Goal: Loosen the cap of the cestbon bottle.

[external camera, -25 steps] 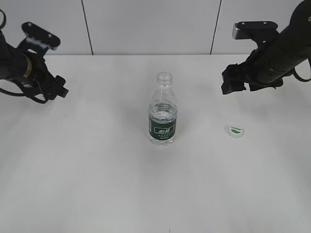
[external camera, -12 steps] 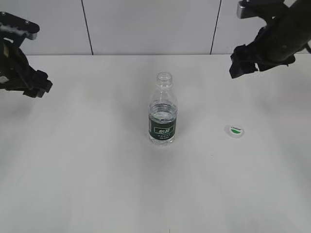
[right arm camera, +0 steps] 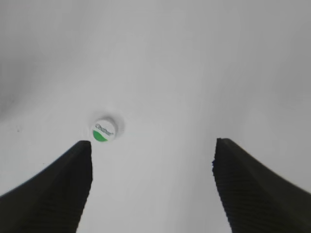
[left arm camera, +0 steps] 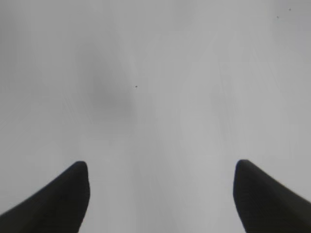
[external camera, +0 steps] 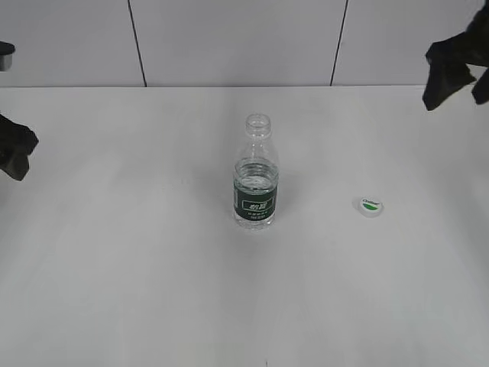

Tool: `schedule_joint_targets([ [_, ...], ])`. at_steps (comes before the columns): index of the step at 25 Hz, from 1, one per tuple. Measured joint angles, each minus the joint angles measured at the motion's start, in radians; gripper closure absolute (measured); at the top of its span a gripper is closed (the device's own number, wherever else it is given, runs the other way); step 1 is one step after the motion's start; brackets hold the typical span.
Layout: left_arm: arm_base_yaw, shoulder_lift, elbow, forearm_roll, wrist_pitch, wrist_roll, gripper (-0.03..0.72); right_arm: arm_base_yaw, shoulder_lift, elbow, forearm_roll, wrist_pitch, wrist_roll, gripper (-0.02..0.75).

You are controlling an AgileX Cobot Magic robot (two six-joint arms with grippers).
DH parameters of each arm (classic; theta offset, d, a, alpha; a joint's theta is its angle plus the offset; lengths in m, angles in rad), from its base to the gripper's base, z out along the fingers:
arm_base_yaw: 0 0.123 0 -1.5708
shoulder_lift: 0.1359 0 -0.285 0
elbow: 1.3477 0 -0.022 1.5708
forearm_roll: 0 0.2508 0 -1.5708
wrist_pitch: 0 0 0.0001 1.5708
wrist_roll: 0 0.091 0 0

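Bottle (external camera: pixel 255 174): stands upright near the middle of the white table (external camera: pixel 153 290). Clear plastic, ribbed shoulder, narrow neck, dark green label band with white print around the lower body.

Bottle mouth: bare and open at the top; no cap sits on it.

Cap (external camera: pixel 370 206): lies flat on the table to the right of the bottle, well apart from it and about level with its base. Small, round and white, top face up, with a green leaf-shaped patch and tiny print.

Cap, from my right wrist (right arm camera: pixel 103 131): rests on bare table just above and beside the tip of the left-hand finger in that view. It touches neither finger.

My right gripper (right arm camera: pixel 153 155): jaws spread wide, nothing between them but table. In the exterior view (external camera: pixel 451 69) it hangs high at the right edge, up and to the right of the bottle, farther out than the cap.

My left gripper (left arm camera: pixel 160 174): jaws spread wide, holding nothing; only plain white surface shows between the two dark tips. In the exterior view (external camera: pixel 14 149) only a dark piece of it shows at the far left edge, well apart from the bottle.

Wall (external camera: pixel 229 38): pale panels behind the bottle, split by thin dark vertical seams.
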Motion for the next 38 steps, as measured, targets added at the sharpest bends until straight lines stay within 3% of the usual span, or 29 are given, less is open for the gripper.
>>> schedule_joint_targets([
  [5, 0.0, -0.07, 0.0, -0.007, 0.087, 0.004, 0.14, -0.049, -0.002, -0.001, -0.044, 0.157, 0.004, 0.147],
  [13, 0.0, -0.123, 0.0, -0.028, 0.252, 0.028, 0.14, -0.052, -0.112, 0.028, -0.058, 0.183, 0.008, 0.147],
  [20, 0.001, -0.215, 0.114, -0.126, 0.295, 0.056, 0.14, -0.053, -0.326, 0.259, -0.036, 0.183, 0.016, 0.148],
  [28, 0.001, -0.477, 0.31, -0.131, 0.293, 0.074, 0.14, -0.053, -0.618, 0.484, -0.029, 0.134, 0.044, 0.148],
  [38, 0.001, -0.888, 0.429, -0.132, 0.284, 0.075, 0.14, -0.053, -0.872, 0.713, -0.029, 0.11, 0.054, 0.148],
])
